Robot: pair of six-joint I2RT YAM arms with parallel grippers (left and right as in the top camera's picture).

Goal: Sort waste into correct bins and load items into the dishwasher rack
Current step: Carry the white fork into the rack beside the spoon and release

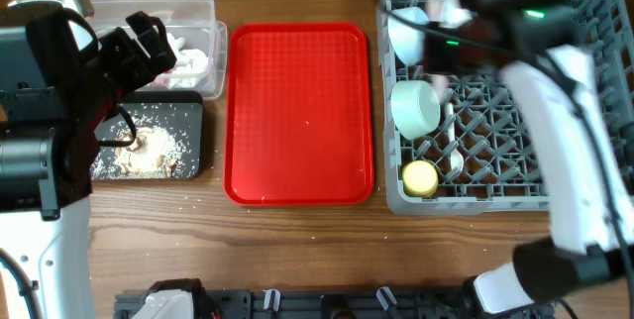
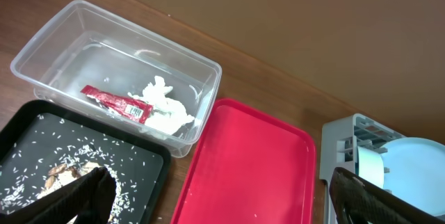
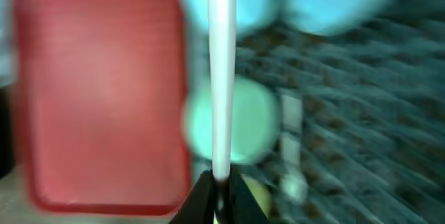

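Overhead, the right arm (image 1: pixel 560 101) is stretched over the dishwasher rack (image 1: pixel 466 203), where the mint green bowl (image 1: pixel 416 106) and yellow cup (image 1: pixel 420 177) are lodged among pegs. At the left wrist, the left gripper (image 2: pixel 221 182) is spread wide and empty. The red wrapper (image 2: pixel 115 104) and tissue (image 2: pixel 165 107) are kept in the clear tub (image 2: pixel 49 50), and the rice (image 2: pixel 76 160) in the black tray (image 2: pixel 154 156). At the right wrist, a white utensil handle (image 3: pixel 221 78) is pinched by the right gripper (image 3: pixel 221 197), presumably for slotting into the rack.

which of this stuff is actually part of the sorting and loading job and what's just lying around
Part of the job: red wrapper, tissue, food scraps, clear tub, black tray, red serving tray, dishwasher rack, mint green bowl, yellow cup, pale blue plate, white utensil in the right gripper.

Just lying about: nothing.
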